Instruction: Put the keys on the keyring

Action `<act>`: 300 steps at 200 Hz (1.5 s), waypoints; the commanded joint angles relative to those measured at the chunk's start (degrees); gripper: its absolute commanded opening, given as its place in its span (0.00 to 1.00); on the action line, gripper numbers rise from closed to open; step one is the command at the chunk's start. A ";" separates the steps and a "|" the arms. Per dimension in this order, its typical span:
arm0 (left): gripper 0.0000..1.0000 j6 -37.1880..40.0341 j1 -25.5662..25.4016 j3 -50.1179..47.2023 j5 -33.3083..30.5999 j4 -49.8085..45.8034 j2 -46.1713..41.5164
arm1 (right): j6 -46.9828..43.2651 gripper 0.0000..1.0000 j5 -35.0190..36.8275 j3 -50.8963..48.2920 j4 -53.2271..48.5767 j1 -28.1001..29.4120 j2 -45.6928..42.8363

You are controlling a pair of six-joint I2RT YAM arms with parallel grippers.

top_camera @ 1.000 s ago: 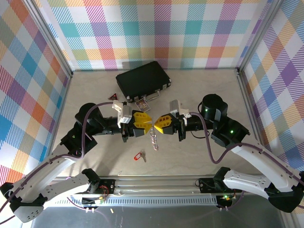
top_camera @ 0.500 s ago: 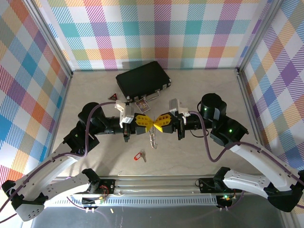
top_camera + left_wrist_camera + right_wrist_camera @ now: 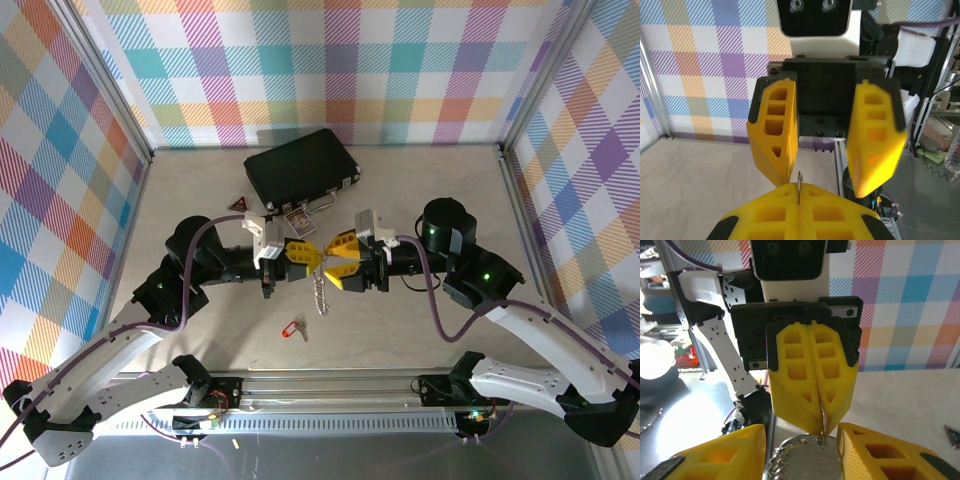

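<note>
The keyring (image 3: 822, 424) is shiny silver metal, the case (image 3: 300, 165) matt black, the table (image 3: 420, 200) pale, smooth and stone-look.

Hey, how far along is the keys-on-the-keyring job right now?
Done: the keyring is off the table, pinched in the shut left gripper, chain dangling. In hand: the open right gripper sits right beside it, holding nothing. Left: the key with its red tag lies on the table, unthreaded.

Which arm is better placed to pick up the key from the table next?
Right. The right pincer stands open and free; the left pincer is shut on the keyring. The key lies on the table near both.
</note>
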 commanded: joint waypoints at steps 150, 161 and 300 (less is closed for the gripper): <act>0.00 0.74 0.09 -0.67 -17.08 -12.46 -3.12 | 20.61 0.80 25.85 -6.99 -16.39 0.13 -1.43; 0.00 0.17 0.11 -0.94 -18.03 -13.02 -3.39 | 22.35 0.80 26.54 -7.72 -16.34 0.13 -0.22; 0.00 -7.51 0.09 -3.65 -21.88 -17.95 -7.91 | 29.81 0.72 12.26 -11.53 -2.42 0.11 26.33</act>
